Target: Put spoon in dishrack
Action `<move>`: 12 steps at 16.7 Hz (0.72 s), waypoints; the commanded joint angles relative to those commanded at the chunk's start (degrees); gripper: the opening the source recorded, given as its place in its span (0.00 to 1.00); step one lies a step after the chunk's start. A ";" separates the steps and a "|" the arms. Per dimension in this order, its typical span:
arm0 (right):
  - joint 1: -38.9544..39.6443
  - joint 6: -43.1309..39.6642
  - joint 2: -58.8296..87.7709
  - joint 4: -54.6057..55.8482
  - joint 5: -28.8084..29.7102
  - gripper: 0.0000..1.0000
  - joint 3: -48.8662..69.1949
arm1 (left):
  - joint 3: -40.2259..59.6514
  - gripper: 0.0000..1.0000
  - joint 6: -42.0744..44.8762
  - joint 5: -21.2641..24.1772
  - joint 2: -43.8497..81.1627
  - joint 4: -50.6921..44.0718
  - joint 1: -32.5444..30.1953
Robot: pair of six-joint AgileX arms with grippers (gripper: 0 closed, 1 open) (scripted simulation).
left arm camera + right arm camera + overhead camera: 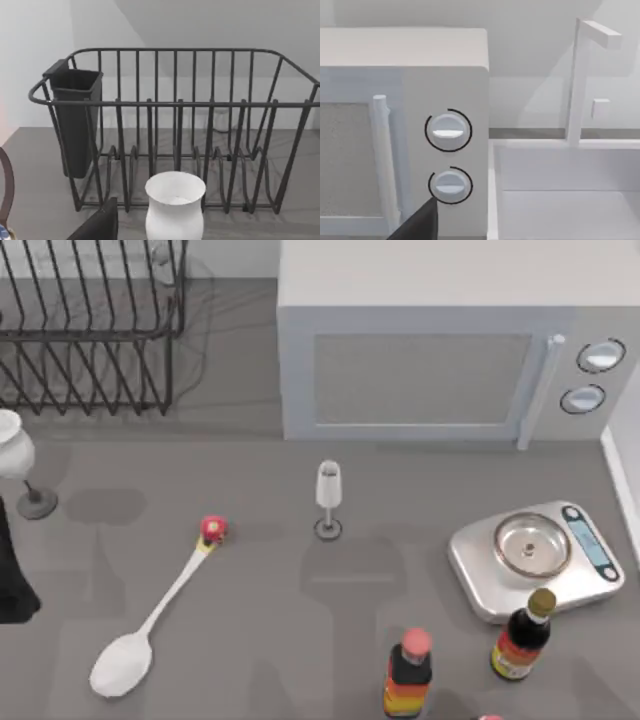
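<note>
While the spoon (160,612) lay untouched on the surface, well apart from the dishrack (90,330), nothing seemed done; whether either tool was open or closed could not be told.

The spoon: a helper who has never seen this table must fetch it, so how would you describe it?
From the dishrack at the table's far left, come toward the near edge. The spoon lies flat there, left of the small stemmed glass. It alone is long and white, with a red-and-yellow knob ending its handle.
</note>
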 joint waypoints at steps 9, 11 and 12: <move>0.00 0.00 0.00 0.00 0.00 1.00 0.00 | 14.50 1.00 0.38 0.16 16.95 -11.40 -4.92; 0.00 0.00 0.00 0.00 0.00 1.00 0.00 | 21.58 1.00 0.63 0.11 27.18 -17.25 -7.26; 0.00 0.00 0.00 0.00 0.00 1.00 0.00 | 25.31 1.00 0.78 0.07 33.02 -20.43 -8.51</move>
